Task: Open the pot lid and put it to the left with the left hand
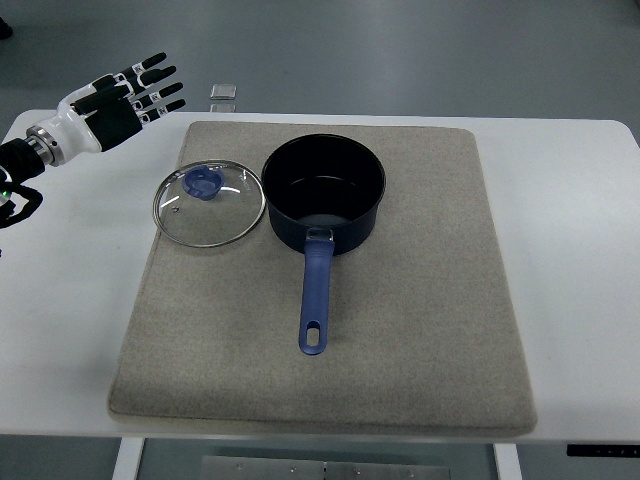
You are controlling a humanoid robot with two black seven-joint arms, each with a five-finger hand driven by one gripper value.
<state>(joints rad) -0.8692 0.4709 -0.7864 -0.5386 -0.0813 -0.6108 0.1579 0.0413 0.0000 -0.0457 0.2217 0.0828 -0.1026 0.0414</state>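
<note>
Glass lid point(208, 204) with blue knob lies beside pot point(324, 192).

Grey mat point(430, 330) on white table point(580, 300), small metal plate point(224, 92) beyond

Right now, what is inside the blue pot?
The pot looks empty: only its dark, shiny bottom shows. Its glass lid lies beside it on the mat. The near inner wall is hidden.
</note>
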